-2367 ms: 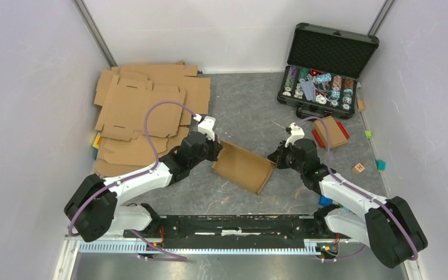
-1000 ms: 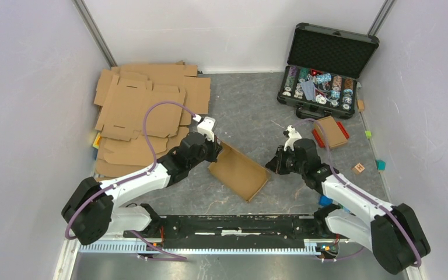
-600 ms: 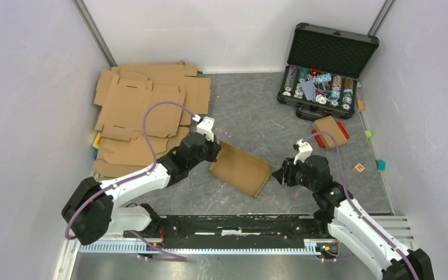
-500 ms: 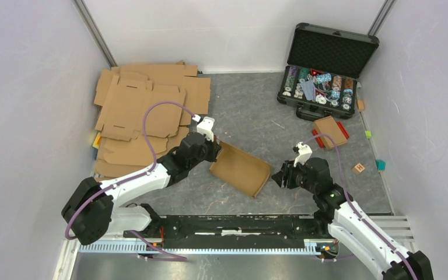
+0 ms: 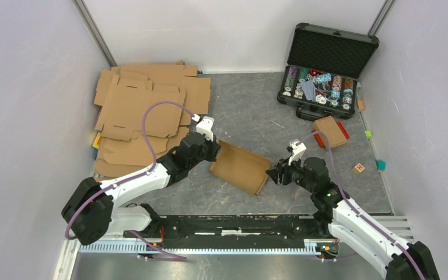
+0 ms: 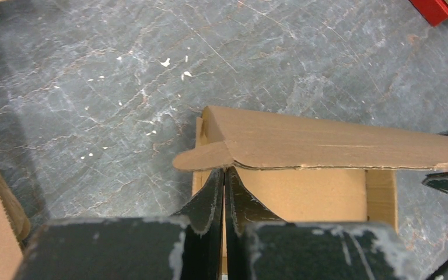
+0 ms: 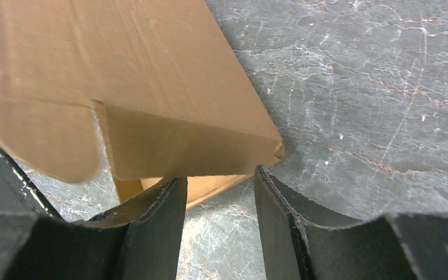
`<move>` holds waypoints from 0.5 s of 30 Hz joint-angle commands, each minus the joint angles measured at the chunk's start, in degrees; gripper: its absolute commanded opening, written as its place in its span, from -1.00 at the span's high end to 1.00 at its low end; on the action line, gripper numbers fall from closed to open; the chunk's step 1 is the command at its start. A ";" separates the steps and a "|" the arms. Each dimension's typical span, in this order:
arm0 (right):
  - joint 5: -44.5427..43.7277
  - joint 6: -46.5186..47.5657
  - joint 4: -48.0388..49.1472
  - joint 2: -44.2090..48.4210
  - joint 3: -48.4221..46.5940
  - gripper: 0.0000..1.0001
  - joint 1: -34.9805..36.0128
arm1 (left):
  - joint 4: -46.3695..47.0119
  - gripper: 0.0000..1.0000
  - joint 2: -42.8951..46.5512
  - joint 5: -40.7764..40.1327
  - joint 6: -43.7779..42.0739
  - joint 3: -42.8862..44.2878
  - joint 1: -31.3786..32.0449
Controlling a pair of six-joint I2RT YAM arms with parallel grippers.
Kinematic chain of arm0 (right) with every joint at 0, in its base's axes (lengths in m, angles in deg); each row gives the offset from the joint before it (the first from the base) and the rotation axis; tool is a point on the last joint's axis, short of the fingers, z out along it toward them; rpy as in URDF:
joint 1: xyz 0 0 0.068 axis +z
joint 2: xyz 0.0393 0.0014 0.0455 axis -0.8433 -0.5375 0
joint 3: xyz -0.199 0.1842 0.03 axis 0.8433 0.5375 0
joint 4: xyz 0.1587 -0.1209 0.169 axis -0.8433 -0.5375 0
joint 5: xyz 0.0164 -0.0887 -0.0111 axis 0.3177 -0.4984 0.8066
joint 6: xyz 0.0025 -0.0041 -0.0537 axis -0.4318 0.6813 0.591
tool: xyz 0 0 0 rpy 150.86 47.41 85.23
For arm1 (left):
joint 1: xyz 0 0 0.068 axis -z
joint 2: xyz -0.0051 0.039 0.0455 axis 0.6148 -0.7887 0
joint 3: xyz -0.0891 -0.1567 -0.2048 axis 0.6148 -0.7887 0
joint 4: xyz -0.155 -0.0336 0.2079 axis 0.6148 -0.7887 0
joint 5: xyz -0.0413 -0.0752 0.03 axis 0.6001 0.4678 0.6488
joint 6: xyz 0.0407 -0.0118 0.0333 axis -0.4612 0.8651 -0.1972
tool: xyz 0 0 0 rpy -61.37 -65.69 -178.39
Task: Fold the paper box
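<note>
1. Grey marbled worktop (image 5: 251,111) is stretching out between pale walls, and both arms are reaching in over it from the near edge.
2. Flat cardboard blanks (image 5: 146,111) are lying piled at the far left, and a black case (image 5: 326,64) of chips is sitting open at the far right.
3. The paper box (image 5: 240,167) is lying mid-worktop between the two hands. Its walls are standing, and a long flap is leaning over the cavity.
4. The left hand (image 6: 223,181) is pressing closed at the box's left end. It seems to be pinching a wall between its fingers.
5. The right hand (image 7: 219,186) is hovering at the box's right corner with its jaws apart. It is gripping nothing, and bare worktop is showing between its fingers.
6. To my eye they are working on closing the lid flap. The next move is calling for the right hand to catch that loose edge. It would then press the edge down and in while the left hand is steadying the box against sliding.
</note>
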 commanded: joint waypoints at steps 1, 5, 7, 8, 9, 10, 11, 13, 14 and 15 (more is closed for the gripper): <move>-2.38 1.55 8.37 -1.93 0.43 -0.05 2.44 | -1.15 0.91 0.37 0.47 -0.51 1.07 0.19; -4.12 2.22 10.66 -3.55 -0.05 -0.02 3.50 | -0.85 0.91 0.25 0.92 -0.52 0.97 0.16; -3.67 1.21 12.26 -4.99 -0.30 0.04 3.60 | -0.71 0.91 0.07 1.23 -0.42 1.09 0.21; -3.30 0.59 13.19 -5.58 -0.30 0.06 3.57 | -0.71 0.91 -0.10 1.36 -0.41 1.06 0.16; -2.98 -0.18 14.28 -6.35 -0.20 0.07 3.67 | -0.63 0.91 -0.28 1.51 -0.34 1.11 0.17; -2.71 -1.14 15.16 -7.01 -0.15 0.09 3.68 | -0.54 0.91 -0.27 1.69 -0.35 1.09 0.23; -2.58 -2.17 16.22 -7.68 -0.11 0.12 3.67 | -0.45 0.91 -0.38 1.87 -0.26 1.05 0.16; -3.37 -4.93 17.40 -8.88 -0.17 0.19 3.68 | -0.36 0.91 -0.47 2.11 -0.15 1.04 0.21; -3.66 -6.28 18.09 -9.52 -0.17 0.23 3.68 | -0.20 0.91 -0.53 2.32 -0.09 1.06 0.20; -3.78 -7.95 18.92 -10.14 -0.27 0.24 3.68 | -0.06 0.91 -0.57 2.50 -0.02 1.02 0.21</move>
